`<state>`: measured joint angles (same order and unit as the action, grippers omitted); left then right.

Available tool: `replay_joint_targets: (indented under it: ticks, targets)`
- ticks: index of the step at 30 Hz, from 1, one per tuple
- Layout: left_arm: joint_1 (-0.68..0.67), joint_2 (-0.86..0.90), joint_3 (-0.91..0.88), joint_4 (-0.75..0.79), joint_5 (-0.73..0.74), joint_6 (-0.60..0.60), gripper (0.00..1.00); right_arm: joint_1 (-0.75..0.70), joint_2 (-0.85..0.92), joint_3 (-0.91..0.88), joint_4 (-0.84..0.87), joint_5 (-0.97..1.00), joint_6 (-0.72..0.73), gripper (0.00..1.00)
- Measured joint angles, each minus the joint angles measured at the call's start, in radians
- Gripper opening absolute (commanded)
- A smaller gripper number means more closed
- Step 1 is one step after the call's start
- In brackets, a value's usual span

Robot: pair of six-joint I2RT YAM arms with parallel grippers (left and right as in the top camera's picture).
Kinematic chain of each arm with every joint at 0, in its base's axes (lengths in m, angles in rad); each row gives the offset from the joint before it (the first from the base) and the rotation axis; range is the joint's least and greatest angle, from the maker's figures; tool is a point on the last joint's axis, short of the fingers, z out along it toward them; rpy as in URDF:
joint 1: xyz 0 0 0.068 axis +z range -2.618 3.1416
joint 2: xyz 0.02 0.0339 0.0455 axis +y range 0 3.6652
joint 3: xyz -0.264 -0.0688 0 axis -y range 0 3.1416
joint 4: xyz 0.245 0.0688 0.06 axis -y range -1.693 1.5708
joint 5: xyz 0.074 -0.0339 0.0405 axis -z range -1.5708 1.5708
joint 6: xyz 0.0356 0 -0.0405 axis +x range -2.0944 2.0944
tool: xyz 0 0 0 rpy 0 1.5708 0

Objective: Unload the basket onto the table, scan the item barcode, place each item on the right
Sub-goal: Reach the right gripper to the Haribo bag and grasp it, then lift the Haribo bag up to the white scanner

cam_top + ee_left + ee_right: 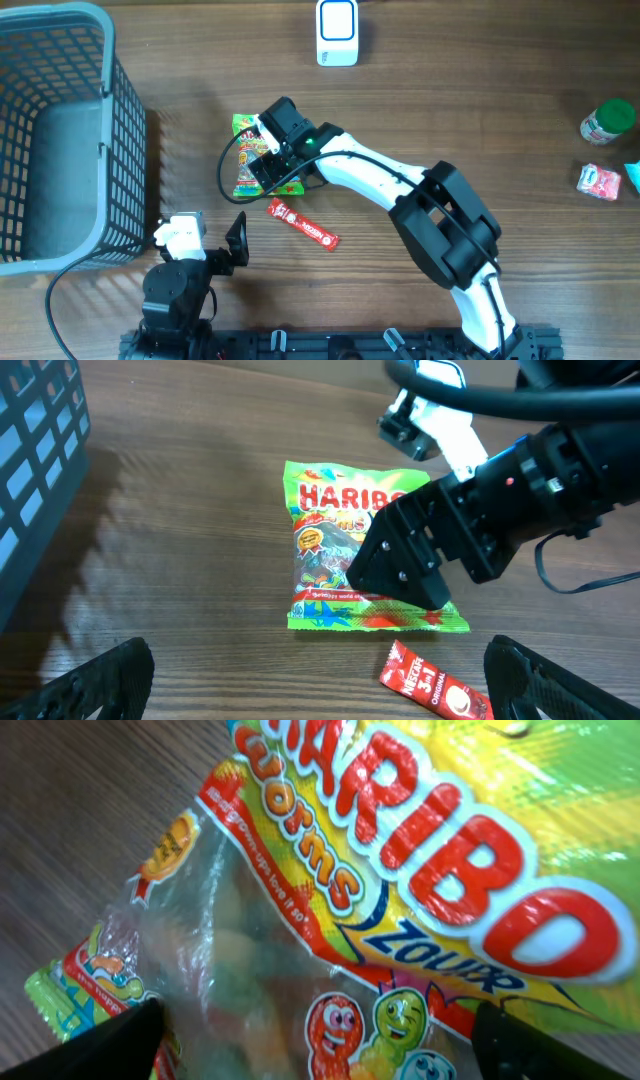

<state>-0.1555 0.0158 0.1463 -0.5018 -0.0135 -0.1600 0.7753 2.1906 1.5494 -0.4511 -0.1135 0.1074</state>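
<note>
Haribo bag point(243, 186) lies flat on the table point(480, 90), label side up, left of centre. Right gripper point(268, 165) is straight above it, nose down, close to the film. In the right wrist view the bag point(400, 870) fills the frame and the right gripper point(335, 1050) has its fingertips point(130, 1040) spread wide, one at 7 o'clock and one at 5 o'clock, with nothing pinched. Can't tell if the tips touch the bag.

In the left wrist view the black head of the right gripper point(405, 560) covers the bag's point(335, 550) right half.

Left gripper point(210, 242) sits low at 7 o'clock from the bag, well apart, jaws spread and empty point(330, 695).

Scanner point(337, 32) stands at 1 o'clock from the bag, well apart. Nescafe sachet point(303, 224) lies at 5 o'clock, near the bag point(435, 685). Basket point(125, 130) is at 9 o'clock.
</note>
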Motion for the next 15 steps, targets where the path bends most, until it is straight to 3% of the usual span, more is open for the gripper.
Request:
replay_joint_targets:
  ticks: [1, 2, 4, 6, 9, 15]
  targets:
    - [0.000, 0.000, 0.000, 0.000, 0.000, 0.000, 1.00, 0.004, 0.009, 0.006, -0.001, 0.000, 0.009, 0.69]
    - [0.000, 0.000, 0.000, 0.000, 0.000, 0.000, 1.00, 0.011, 0.014, 0.013, 0.001, 0.003, 0.023, 0.40]
    - [0.000, 0.000, 0.000, 0.000, 0.000, 0.000, 1.00, 0.021, 0.016, 0.023, -0.006, 0.005, 0.050, 0.04]
    - [0.000, 0.000, 0.000, 0.000, 0.000, 0.000, 1.00, 0.023, 0.018, 0.065, -0.054, 0.002, 0.086, 0.04]
    - [0.000, 0.000, 0.000, 0.000, 0.000, 0.000, 1.00, -0.004, 0.022, 0.154, -0.273, -0.025, 0.153, 0.04]
    - [0.000, 0.000, 0.000, 0.000, 0.000, 0.000, 1.00, -0.197, 0.008, 0.269, -0.681, -0.378, 0.244, 0.04]
